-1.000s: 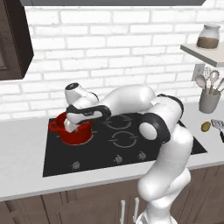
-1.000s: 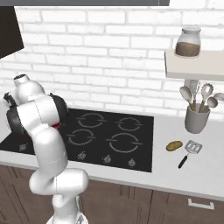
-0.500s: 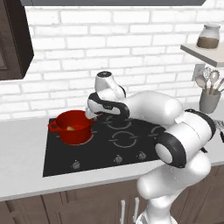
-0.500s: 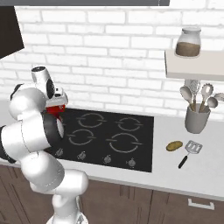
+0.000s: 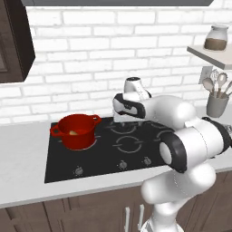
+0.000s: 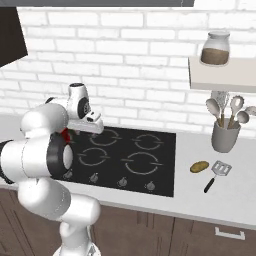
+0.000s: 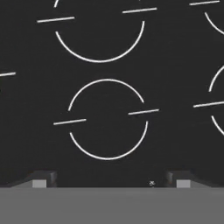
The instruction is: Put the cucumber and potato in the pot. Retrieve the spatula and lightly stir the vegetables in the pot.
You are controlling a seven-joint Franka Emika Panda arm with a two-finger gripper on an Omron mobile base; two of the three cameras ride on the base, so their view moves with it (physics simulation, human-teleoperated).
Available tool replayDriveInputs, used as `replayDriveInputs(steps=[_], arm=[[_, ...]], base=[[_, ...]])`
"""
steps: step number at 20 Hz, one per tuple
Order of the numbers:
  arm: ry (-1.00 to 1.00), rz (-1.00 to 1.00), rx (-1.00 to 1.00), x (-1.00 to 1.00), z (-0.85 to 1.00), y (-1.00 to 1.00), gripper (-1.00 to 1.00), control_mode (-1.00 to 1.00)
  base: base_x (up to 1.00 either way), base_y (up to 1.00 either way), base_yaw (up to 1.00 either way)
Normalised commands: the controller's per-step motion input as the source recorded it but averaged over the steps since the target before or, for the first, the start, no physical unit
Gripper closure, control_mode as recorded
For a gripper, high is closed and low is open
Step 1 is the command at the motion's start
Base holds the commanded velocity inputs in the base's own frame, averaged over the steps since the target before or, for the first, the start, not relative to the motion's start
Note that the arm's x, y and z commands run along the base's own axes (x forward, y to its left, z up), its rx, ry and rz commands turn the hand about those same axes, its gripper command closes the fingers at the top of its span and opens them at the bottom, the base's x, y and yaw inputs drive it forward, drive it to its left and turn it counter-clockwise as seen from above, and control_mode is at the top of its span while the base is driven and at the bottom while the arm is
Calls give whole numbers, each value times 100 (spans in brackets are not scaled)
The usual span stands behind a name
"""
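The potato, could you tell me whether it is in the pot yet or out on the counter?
Out. The potato lies on the counter beside the spatula, right of the stove, far from the pot.

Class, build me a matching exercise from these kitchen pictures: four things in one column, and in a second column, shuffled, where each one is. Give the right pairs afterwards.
Things
1. pot
2. potato
3. spatula
4. jar

Places
A. on the wall shelf
B. on the counter, right beside the stove's right edge
C. on the left burner of the stove
D. on the counter, in front of the grey utensil cup

Pairs: 1-C, 2-B, 3-D, 4-A
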Motion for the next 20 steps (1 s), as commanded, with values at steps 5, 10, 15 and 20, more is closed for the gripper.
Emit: replayDriveInputs(steps=[5,10,15,20], arm=[[13,-36,-4,16,-43,-98,-100,-100],[0,-17,-4,9,-39,-98,-100,-100],[0,-33,-1,-45,-23,-100,-100,-100],[6,-20,0,-25,-1,-100,-100,-100]], base=[[0,0,0],[0,0,0],[0,0,0],[0,0,0]])
